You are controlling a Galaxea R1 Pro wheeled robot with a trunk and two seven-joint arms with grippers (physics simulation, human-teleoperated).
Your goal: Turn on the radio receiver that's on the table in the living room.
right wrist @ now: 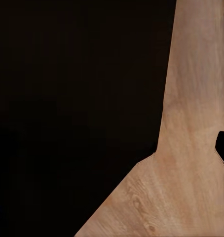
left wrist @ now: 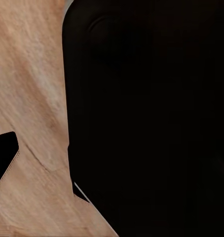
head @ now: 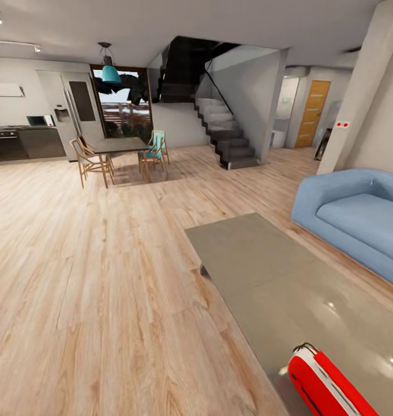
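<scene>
The red radio receiver (head: 325,382) lies at the left edge of the low grey coffee table (head: 265,271), cut off by the head view's lower edge; I see its white trim band and thin wire handle. The table's glossy two-panel top stretches away from it toward the middle of the living room. In the left wrist view a dark fingertip (left wrist: 3,158) pokes in over the wood floor beside a large black body (left wrist: 151,118). The right wrist view shows another dark fingertip (right wrist: 223,149) over the floor beside a black mass (right wrist: 72,108). Neither view shows how the jaws stand.
A blue sofa (head: 358,222) stands right of the coffee table. Light wood floor (head: 92,260) spreads to the left and ahead. Farther back are a dark dining table (head: 118,144) with wooden chairs, a kitchen counter (head: 23,143), a staircase (head: 228,136) and a wooden door (head: 311,112).
</scene>
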